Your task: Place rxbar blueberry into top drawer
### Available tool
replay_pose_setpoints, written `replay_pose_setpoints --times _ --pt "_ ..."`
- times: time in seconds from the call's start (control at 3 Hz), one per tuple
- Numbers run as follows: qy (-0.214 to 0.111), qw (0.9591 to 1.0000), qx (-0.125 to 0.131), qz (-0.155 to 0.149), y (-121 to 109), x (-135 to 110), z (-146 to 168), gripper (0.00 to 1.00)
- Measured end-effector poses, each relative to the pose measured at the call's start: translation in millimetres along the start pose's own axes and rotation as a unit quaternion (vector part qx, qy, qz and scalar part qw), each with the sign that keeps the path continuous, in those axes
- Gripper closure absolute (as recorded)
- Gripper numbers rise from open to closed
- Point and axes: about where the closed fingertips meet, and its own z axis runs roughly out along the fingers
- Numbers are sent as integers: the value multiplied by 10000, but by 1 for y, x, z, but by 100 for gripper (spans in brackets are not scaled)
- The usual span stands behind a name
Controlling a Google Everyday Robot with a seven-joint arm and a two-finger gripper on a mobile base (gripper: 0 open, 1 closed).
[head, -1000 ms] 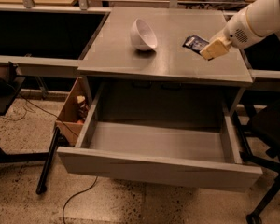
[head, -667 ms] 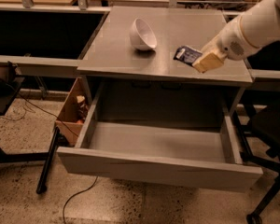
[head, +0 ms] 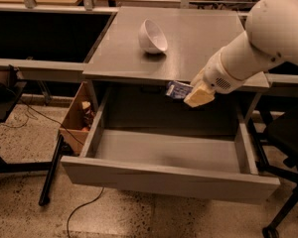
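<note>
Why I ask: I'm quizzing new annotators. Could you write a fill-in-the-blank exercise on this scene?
1. The end effector holds the rxbar blueberry above the top drawer, which stands ____.
2. The white ____ lies tipped on the grey table.
3. Beside the drawer stands a brown cardboard ____.
Missing words: open; bowl; box.

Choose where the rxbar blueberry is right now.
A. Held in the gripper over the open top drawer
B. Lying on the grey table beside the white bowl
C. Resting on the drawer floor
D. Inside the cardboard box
A: the gripper grips the rxbar blueberry in the air at the front edge of the grey table, above the open top drawer.
</note>
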Motion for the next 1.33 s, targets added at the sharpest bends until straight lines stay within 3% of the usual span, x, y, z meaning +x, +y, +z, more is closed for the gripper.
replay_pose_setpoints --times 0.67,1.0,1.33 --pt "194 9989 -327 -262 11 4 78 100" --pt "255 9981 -417 -371 13 2 106 84" --pt "366 9969 -489 -492 13 2 130 53"
